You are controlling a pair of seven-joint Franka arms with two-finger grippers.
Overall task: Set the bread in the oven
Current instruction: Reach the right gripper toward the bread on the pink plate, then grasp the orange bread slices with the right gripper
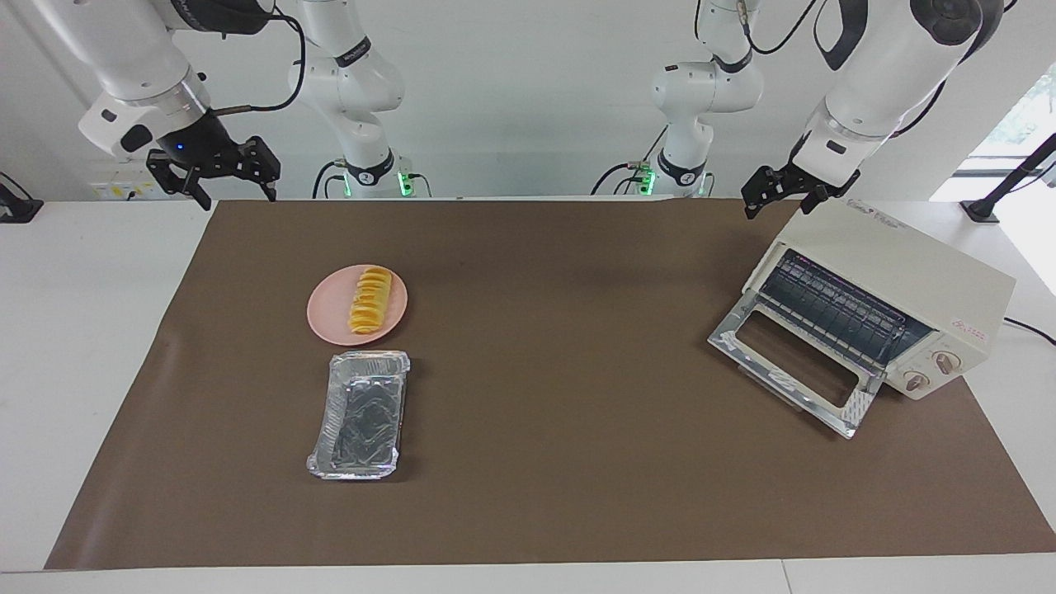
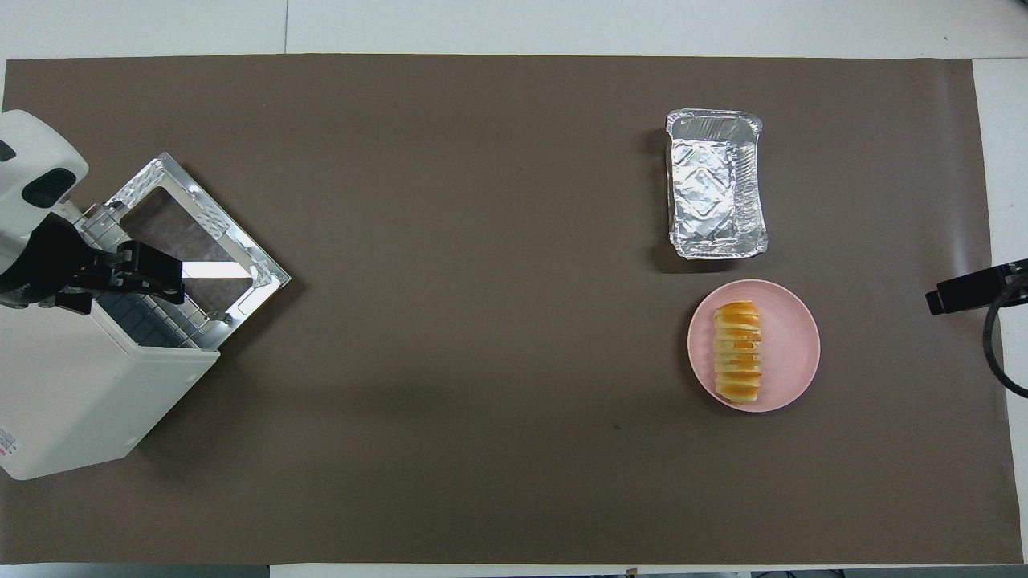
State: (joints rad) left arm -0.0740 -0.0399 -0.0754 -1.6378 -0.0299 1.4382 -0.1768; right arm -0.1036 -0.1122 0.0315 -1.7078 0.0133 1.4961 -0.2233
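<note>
On pink plate [image 1: 330, 312]: bread [image 1: 370, 299] | oven [image 1: 895, 280] label unreadable | left gripper [image 1: 784, 191], right gripper [image 1: 216, 176] spread wide, empty

Matt brown paper-like mat [image 1: 577, 272] covers the table, smooth w/ a few creases. Tray [image 1: 360, 414], lower left of the facing view, is crinkled shiny foil; plate [image 1: 330, 309] looks smooth matt pink plastic. Oven [image 1: 899, 272] at right: smooth cream casing, glass door [image 1: 794, 360] w/ shiny metal frame, wire rack [image 1: 833, 307] inside.
</note>
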